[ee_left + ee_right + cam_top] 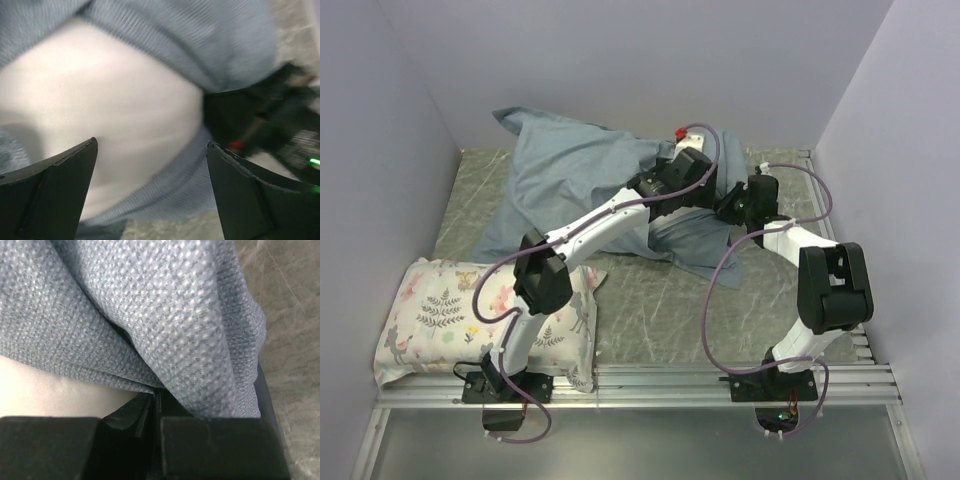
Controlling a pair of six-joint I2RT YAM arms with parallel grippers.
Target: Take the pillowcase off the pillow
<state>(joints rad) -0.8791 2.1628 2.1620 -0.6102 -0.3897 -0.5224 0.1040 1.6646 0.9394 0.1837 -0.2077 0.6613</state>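
Right gripper [155, 404] clamped on soft slate-blue cloth pillowcase [570, 175] hem, my anchor | left gripper [151, 147] spread wide before plump white pillow [100, 100] bared inside it, far centre | I'd grab pillow next.

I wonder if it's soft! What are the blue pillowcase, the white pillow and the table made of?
The pillowcase looks like matte slate-blue woven cloth: bumpy weave, soft folds. The pillow looks like smooth white fabric, faintly shiny, probably stuffed since it bulges. The table top looks like grey stone with pale veins, or a printed sheet; I cannot tell which.
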